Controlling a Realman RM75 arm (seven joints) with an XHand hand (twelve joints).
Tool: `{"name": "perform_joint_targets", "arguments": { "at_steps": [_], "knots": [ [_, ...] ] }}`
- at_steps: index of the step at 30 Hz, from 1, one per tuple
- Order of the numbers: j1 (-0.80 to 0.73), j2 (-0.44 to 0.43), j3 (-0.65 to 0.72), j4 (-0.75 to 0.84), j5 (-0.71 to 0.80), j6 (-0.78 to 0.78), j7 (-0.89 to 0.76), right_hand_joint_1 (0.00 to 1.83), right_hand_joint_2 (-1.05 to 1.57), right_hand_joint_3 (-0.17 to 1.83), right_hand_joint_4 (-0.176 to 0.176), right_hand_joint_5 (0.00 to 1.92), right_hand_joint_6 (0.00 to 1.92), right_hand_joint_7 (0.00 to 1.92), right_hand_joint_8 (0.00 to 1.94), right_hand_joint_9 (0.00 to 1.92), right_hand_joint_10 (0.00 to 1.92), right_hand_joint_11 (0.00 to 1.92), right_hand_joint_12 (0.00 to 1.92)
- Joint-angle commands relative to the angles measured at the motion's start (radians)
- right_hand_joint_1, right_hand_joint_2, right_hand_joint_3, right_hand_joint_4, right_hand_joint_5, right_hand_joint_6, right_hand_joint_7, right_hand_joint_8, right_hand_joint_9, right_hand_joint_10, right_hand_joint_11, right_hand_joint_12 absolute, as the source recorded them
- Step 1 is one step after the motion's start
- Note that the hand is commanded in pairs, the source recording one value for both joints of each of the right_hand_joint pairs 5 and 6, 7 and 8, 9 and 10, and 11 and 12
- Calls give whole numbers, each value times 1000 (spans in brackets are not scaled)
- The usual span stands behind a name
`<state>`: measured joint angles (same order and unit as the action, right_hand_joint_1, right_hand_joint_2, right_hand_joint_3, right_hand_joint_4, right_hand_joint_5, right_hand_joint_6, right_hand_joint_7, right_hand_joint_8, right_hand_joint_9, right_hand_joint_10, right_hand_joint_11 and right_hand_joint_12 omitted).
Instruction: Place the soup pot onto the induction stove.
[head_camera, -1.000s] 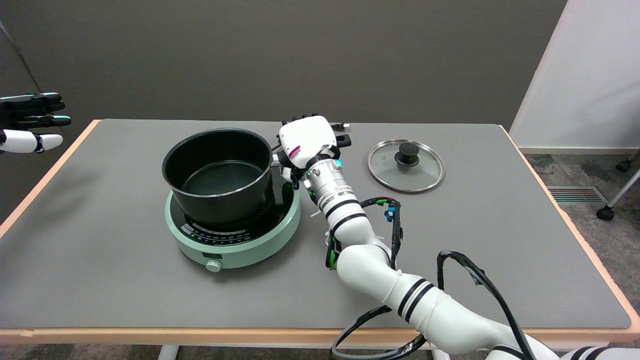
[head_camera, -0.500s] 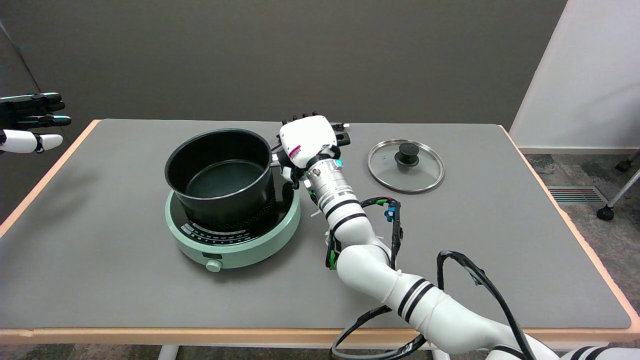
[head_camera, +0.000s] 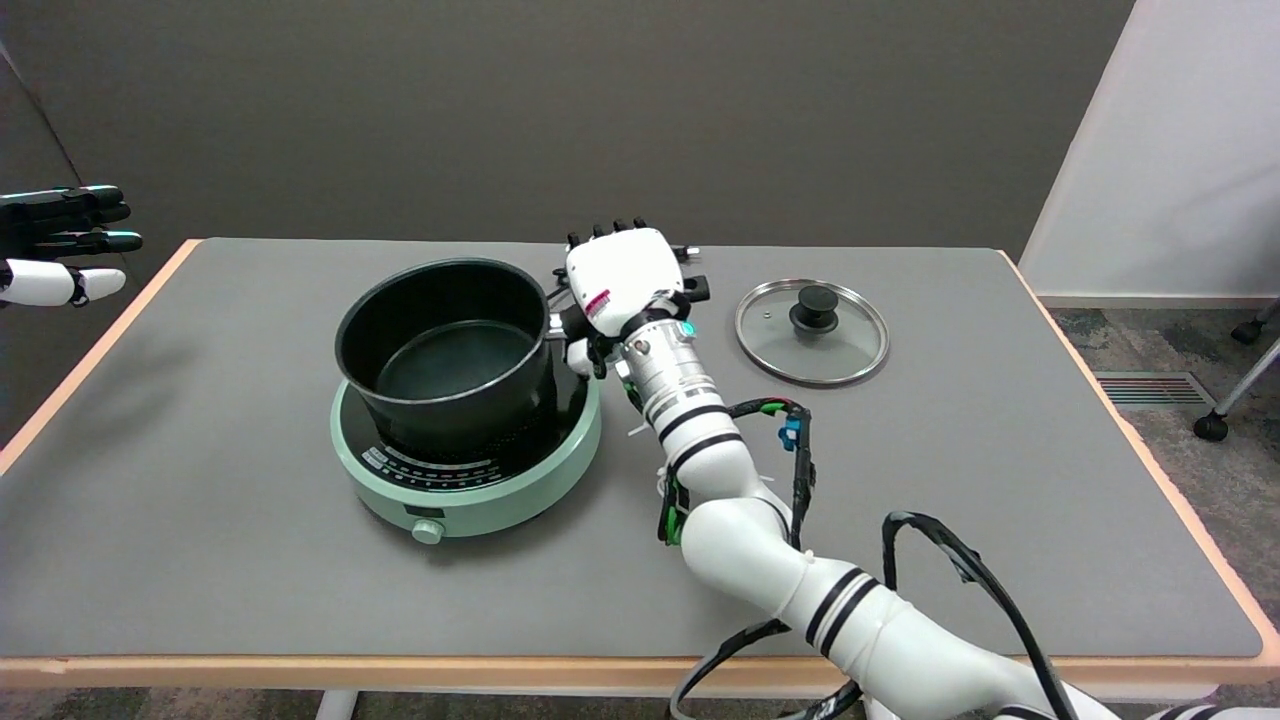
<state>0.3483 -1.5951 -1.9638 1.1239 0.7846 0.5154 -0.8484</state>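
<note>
Lettering on the induction stove (head_camera: 500, 490) panel is unreadable.

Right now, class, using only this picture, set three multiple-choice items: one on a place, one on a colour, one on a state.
1. Where does the round glass lid with the black knob lie?
A. on the pot
B. on the grey table, right of the stove
C. in the hand

2. What colour is the round induction stove?
A. pale green
B. red
C. white

3. How is the black soup pot now?
A. upside down
B. covered
C. uncovered and empty on the stove

Answers: 1 B, the lid lies flat on the table, apart from the stove; 2 A, its body is mint green; 3 C, its bare inside shows, with the right hand at its handle.
</note>
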Motion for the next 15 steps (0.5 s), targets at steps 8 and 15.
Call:
{"name": "perform_joint_targets", "arguments": {
  "at_steps": [8,15],
  "knots": [
    [-138,50,-4,170,-9,58,-7,995,383,1468,20,980,980,980,980,980,980,980,980],
    [-130,71,-12,170,-2,49,2,996,321,1523,22,963,963,963,963,963,963,963,963]
  ]
}}
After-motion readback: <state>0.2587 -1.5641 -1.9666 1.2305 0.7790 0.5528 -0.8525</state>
